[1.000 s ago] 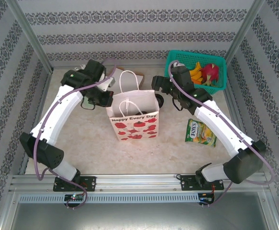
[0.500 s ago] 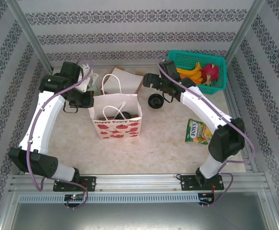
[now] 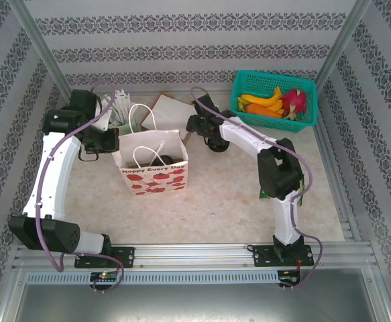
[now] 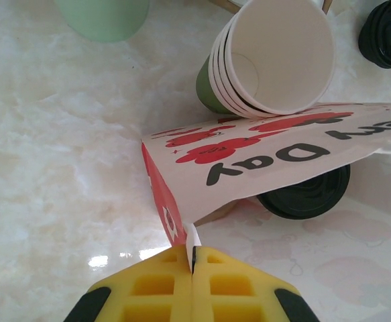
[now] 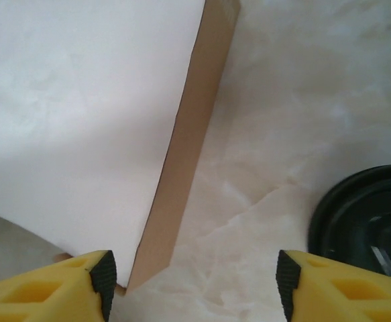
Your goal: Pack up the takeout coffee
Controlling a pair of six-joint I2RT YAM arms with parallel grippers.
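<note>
A stack of takeout coffee cups (image 4: 275, 60), cream inside with dark green sides, lies on its side just past the strawberry-print paper bag (image 3: 153, 164) (image 4: 275, 157). One black lid (image 4: 307, 195) sits inside the bag. Another black lid (image 3: 215, 143) (image 5: 366, 225) (image 4: 386, 33) lies on the table right of the bag. My left gripper (image 3: 108, 139) (image 4: 192, 258) is shut on the bag's left edge. My right gripper (image 3: 195, 124) (image 5: 192, 275) hovers open between that lid and a flat brown cardboard carrier (image 3: 172, 107) (image 5: 81, 121), holding nothing.
A pale green cup (image 3: 123, 115) (image 4: 104, 13) of white sticks stands behind the bag's left corner. A teal basket (image 3: 245, 80) of fruit sits at the back right. Metal frame rails border the marble table (image 3: 222, 201).
My left gripper has pulled the bag to the left. My right arm has swung left, from near the basket to the cardboard carrier, and its jaws have narrowed.
</note>
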